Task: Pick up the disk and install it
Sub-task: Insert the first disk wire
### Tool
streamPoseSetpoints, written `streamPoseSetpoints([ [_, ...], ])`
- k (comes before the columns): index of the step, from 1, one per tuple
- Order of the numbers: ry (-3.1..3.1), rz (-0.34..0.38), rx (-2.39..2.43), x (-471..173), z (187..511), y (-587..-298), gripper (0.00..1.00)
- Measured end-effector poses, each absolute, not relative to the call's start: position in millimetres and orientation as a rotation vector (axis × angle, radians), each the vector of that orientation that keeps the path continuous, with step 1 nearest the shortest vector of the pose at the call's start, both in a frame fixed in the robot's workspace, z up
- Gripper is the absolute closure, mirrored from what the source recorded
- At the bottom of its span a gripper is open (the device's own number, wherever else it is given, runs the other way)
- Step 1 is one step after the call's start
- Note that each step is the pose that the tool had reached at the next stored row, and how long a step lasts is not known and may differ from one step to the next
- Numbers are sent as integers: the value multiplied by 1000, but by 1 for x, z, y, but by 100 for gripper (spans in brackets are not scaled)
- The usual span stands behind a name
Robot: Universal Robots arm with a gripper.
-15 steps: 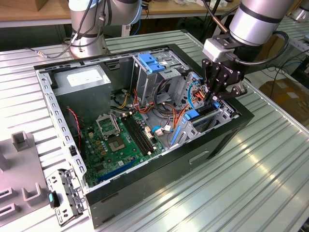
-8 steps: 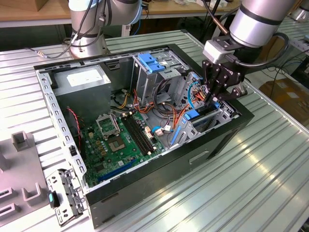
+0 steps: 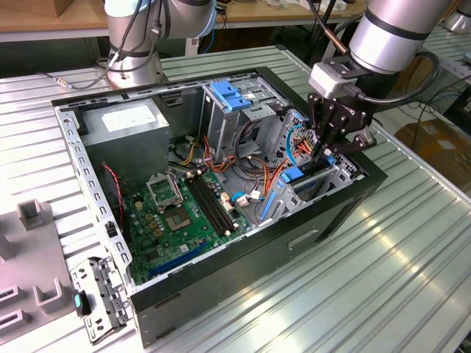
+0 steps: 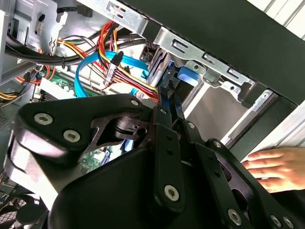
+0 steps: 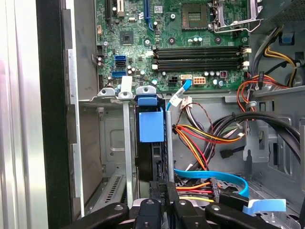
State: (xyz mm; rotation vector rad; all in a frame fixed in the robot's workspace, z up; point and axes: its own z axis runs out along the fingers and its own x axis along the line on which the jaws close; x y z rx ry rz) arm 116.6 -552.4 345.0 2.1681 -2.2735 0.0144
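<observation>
**My arm and gripper, as they look**

My arm (image 3: pixel 394 29) is a thick silver-grey cylinder with a darker grey band, and a black cable loops beside it. Below it sits a pale grey mounting block, then my gripper (image 3: pixel 329 140), matt black throughout. In the second wrist view, my gripper (image 4: pixel 164 102) shows flat, rounded black link plates pinned with silver screws, narrowing to slim black fingers (image 4: pixel 167 109).

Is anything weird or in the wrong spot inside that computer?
One thing: a person's hand rests by the open case near the gripper, as the second wrist view shows. The disk stands edge-up in its bay, and loose cables crowd beside it.
</observation>
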Motion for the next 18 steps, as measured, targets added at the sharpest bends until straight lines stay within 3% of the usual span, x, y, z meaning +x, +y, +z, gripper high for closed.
streamPoseSetpoints([
  [16,-2274,14,2168,117,342,-552,83],
  [18,-2274,14,2168,117,344,-552,76],
])
